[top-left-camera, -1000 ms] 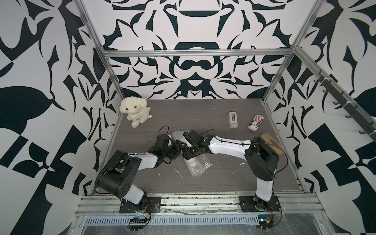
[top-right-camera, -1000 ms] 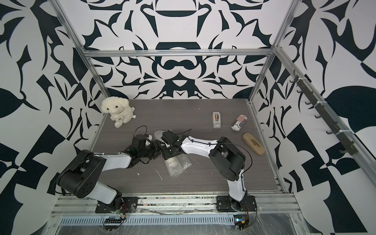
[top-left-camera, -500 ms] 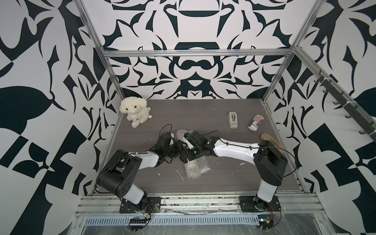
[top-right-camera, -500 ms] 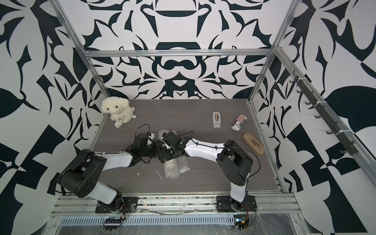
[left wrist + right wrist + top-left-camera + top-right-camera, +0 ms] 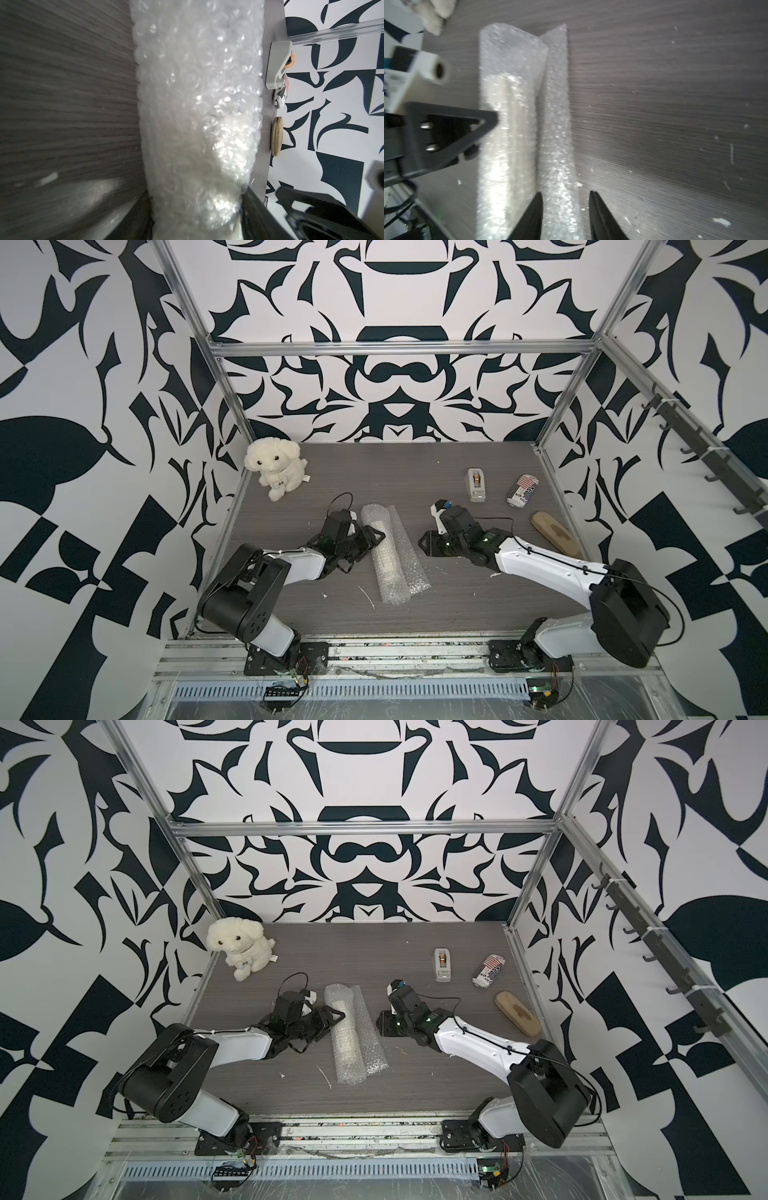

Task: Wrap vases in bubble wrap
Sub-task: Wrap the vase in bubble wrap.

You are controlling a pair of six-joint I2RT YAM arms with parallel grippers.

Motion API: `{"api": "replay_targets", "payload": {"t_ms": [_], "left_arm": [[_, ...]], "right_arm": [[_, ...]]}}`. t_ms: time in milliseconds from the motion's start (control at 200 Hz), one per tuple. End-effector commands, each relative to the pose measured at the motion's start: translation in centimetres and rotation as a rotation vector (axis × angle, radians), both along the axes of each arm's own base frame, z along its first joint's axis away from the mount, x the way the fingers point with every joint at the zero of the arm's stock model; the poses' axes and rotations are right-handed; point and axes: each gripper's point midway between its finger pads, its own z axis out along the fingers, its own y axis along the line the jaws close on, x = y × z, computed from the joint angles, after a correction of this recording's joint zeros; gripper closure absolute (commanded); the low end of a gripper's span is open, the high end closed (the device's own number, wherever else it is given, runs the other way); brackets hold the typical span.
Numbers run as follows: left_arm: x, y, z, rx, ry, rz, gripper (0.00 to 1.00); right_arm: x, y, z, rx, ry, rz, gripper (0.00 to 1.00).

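Starting at the left gripper (image 5: 369, 540): its jaws are clamped across the rolled bubble wrap (image 5: 390, 560), one on either side of the roll, and the left wrist view shows that squeeze right up close. Inside the roll, there's the vase (image 5: 510, 128), a pale ribbed shape showing through the plastic, lying on its side on the bench (image 5: 457, 605).

Over to the right gripper (image 5: 424, 545): jaws parted, holding nothing. In both top views it sits just beside the wrap, clear of it. Its wrist camera looks past the jaw tips at a loose flap of the sheet lying flat on the wood alongside the roll, on the right arm's side.

The roll itself runs lengthwise away from the arm bases, near the middle of the bench, between the two grippers.

Further out now: a cream plush dog (image 5: 274, 466) sits in the far left corner. A grey tape dispenser (image 5: 475, 484) and a printed can (image 5: 523, 490) on its side lie towards the far right. A wooden brush (image 5: 555, 533) lies by the right edge, nearer than the can. White scraps (image 5: 368, 596) dot the wood by the roll's near end.
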Motion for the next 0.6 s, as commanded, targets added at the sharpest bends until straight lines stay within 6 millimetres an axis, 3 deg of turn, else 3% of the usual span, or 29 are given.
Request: {"api": "replay_targets", "payload": {"t_ms": [0,160,460,595], "left_arm": [[-4.1,2.0,-5.3,0.158,0.202,-0.016,0.4],[-4.1,1.7,-5.0,0.167,0.199,-0.028,0.4],[-4.3,1.7,-4.4,0.167,0.186,-0.033,0.4],[-4.5,1.8,-4.3,0.171,0.187,-0.033,0.4]], "right_arm": [[1.3,1.2,-0.3,0.073,-0.011,-0.001,0.85],[2.1,2.6,-2.5,0.112,0.021,0.022,0.98],[3.7,3.0,-5.8,0.105,0.036,-0.007,1.0],[3.6,5.8,-5.2,0.249,0.021,0.083,0.98]]}}
